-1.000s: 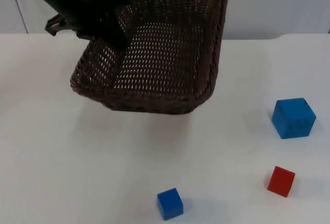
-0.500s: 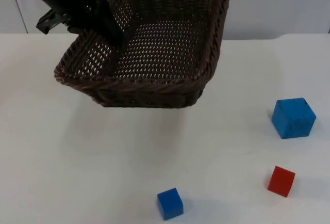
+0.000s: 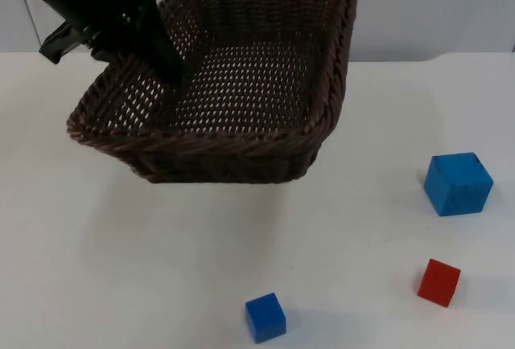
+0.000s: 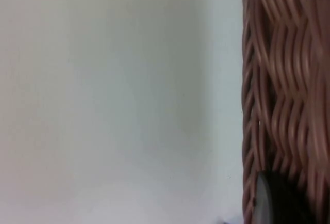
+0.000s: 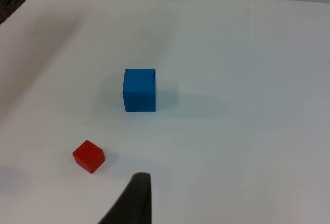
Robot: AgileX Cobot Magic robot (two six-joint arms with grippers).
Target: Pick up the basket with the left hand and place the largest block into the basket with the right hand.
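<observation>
Basket: the dark wicker basket (image 3: 233,108) hangs tilted above the worktop (image 3: 161,268), its near wall dipping toward the camera, its shadow on the white surface below.
Left tool: the left tool (image 3: 165,59) is clamped on the basket's left wall, one finger reaching down inside; the left wrist view shows the weave (image 4: 283,79) close against a dark fingertip.
Right tool: the right arm waits; the right tool (image 5: 135,203) shows one dark fingertip over the worktop near the blocks, and I cannot tell whether its fingers are open or closed.
Largest block: the big blue block (image 3: 458,183) sits on the worktop to the right of the basket, well apart from it; it is also in the right wrist view (image 5: 139,90).
Risk, slip: the hold is on one wall alone, so the basket's weight could twist it in the grip or sag it further.
Risk, drop: with the basket tilted, a block let go near the low rim could roll out.
Risk, wrong pick: the small blue block (image 3: 265,317) shares the colour; size alone tells them apart.
Nearby: the red block (image 3: 438,282) lies near the big blue one, yet apart from it.
In the way: nothing stands between the big blue block and the basket.
</observation>
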